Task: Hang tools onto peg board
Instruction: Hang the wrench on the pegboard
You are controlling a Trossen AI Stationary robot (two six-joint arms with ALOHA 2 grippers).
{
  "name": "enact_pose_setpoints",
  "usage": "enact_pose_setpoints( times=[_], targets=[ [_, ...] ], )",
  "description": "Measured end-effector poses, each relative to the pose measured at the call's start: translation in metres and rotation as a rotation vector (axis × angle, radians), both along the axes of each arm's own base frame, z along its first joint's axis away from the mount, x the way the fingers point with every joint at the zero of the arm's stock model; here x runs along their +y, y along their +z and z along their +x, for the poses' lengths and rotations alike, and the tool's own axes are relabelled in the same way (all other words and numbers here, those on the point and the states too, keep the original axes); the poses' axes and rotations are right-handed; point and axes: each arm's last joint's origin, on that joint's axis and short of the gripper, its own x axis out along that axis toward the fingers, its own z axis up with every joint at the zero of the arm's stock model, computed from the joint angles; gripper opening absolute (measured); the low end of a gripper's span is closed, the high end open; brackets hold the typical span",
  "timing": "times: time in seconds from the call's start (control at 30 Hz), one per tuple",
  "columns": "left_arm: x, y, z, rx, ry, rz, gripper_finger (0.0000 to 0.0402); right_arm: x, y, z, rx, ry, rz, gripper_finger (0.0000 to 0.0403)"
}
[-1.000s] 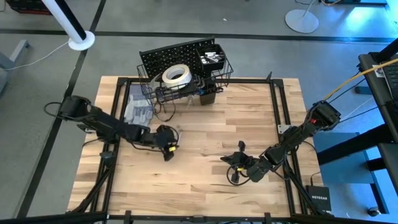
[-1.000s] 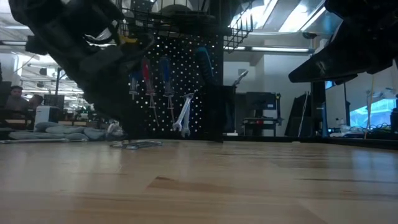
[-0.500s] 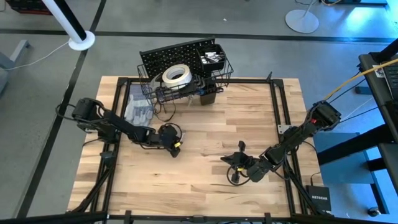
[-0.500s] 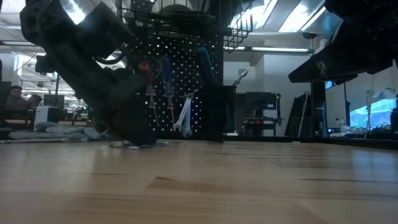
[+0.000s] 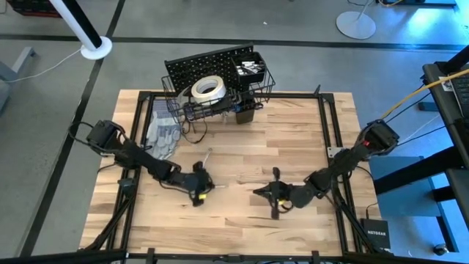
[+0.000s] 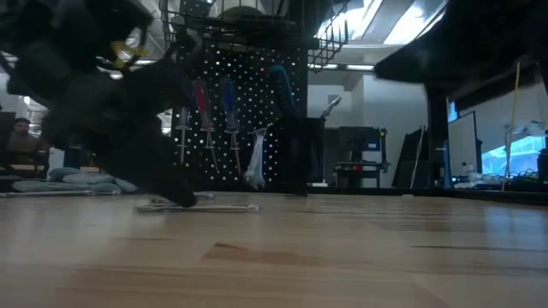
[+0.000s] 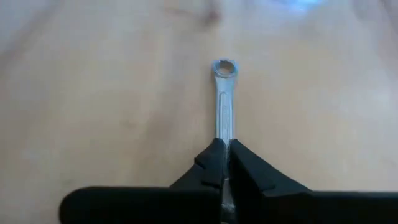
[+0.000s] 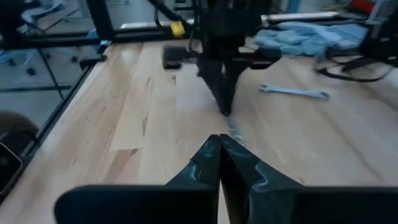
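Observation:
A silver wrench (image 7: 224,99) lies flat on the wooden table, and my left gripper (image 7: 224,155) is shut on it near the middle of the table (image 5: 199,188). A second wrench (image 5: 207,156) lies loose just beyond it. The black peg board (image 5: 201,64) stands at the far edge, with a white tape roll (image 5: 207,88) in its wire basket. Screwdrivers (image 6: 212,107) and wrenches (image 6: 254,162) hang on its front. My right gripper (image 8: 219,142) is shut on nothing, a little to the right of the left one and pointing at it. My left gripper pinches the wrench's shaft (image 7: 224,127) between its two fingers, well back from the ring end (image 7: 224,67). The fingers slant down from the table's left and lie along the wrench. The wrench rests flat on the table, ring end pointing away from the gripper.
Grey gloves (image 5: 163,132) lie at the far left of the table. A black cup (image 5: 245,114) stands at the peg board's foot. Black frame rails run along the table's edges. Bare wood lies near the front edge.
My left gripper has gone toward the table's near edge and down onto the table, and it now stands over a wrench there. My right gripper has swung a little toward the table's left.

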Motion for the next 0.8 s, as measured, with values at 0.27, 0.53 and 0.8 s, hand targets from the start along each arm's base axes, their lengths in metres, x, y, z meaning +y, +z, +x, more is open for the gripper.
enact_pose_setpoints(
  times=[0.27,0.53,0.8],
  targets=[
    [-0.007,0.0,-0.001,-0.016,-0.036,0.025,0.0001,-0.025,-0.03,0.051,0.092,0.105,0.054,0.001],
    [-0.006,0.001,0.0,-0.028,-0.039,0.041,0.0003,-0.042,-0.052,0.113,0.138,0.094,0.01,0.001],
    [-0.005,0.001,-0.001,-0.032,-0.021,0.034,0.0003,-0.05,-0.074,0.129,0.266,0.086,-0.011,0.001]
  ],
)
